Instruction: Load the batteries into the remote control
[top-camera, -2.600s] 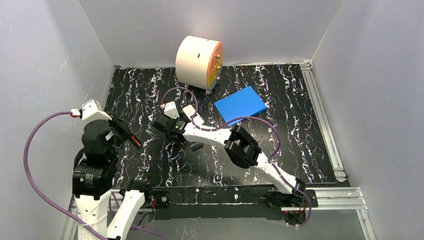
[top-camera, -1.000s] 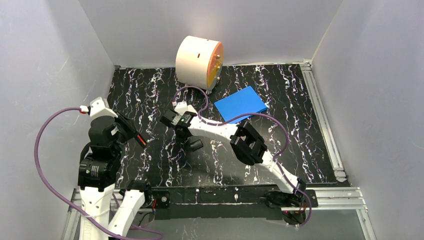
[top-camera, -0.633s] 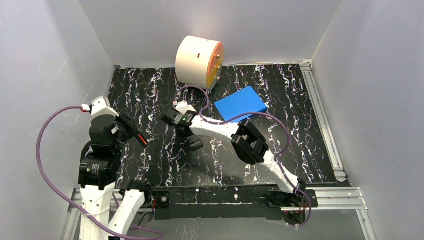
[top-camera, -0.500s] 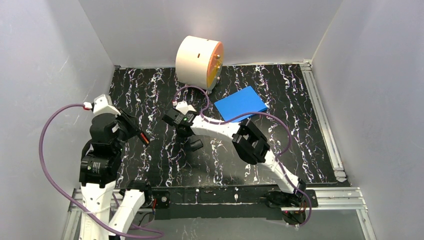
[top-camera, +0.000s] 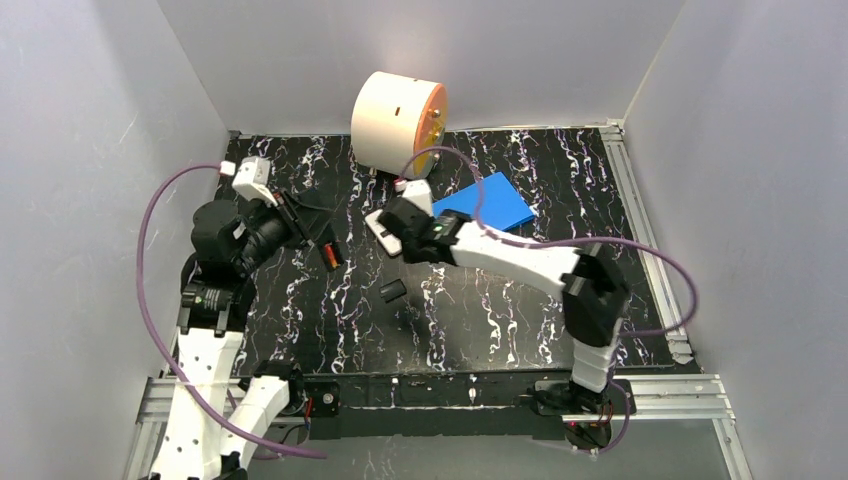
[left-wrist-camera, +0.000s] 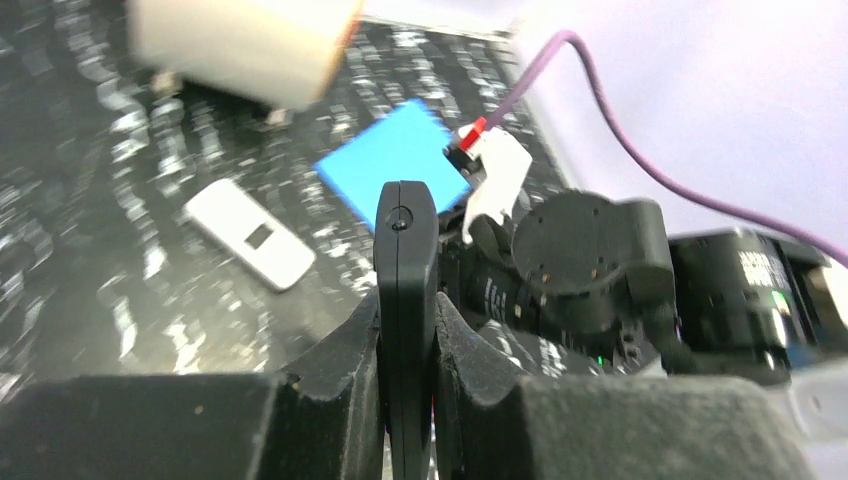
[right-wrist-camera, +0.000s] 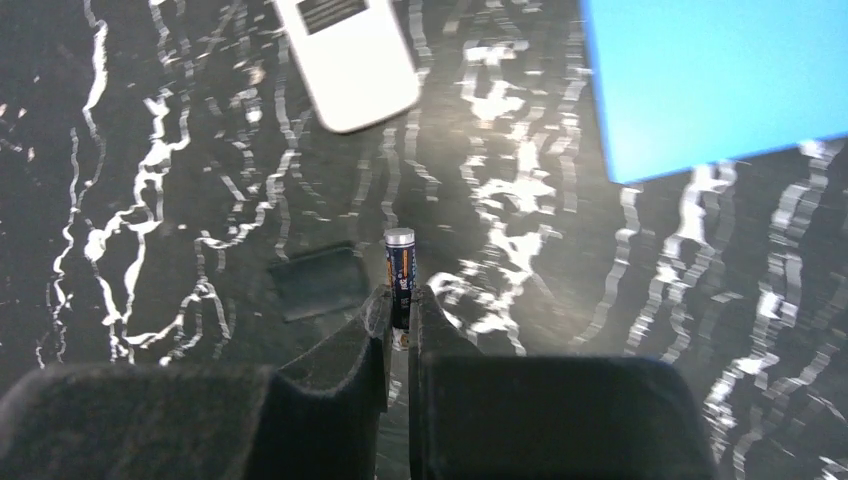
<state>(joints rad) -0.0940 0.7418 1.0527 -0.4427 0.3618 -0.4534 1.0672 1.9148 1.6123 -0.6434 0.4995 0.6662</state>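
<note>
My left gripper is shut on a black remote control, held edge-on above the table. Seen from above, that remote hangs left of centre, with an orange-red strip at its lower end that looks like a battery. My right gripper is shut on a dark battery with an orange stripe, standing upright between the fingers above the table. In the top view the right gripper hovers just right of the black remote.
A white remote lies flat beyond the right gripper. A small black cover lies on the marbled table. A blue pad sits back right, and a cream and orange drum stands by the back wall.
The left arm swung right, carrying the black remote toward the centre. The right arm pulled back and right, and its gripper closed further on the dark battery.
</note>
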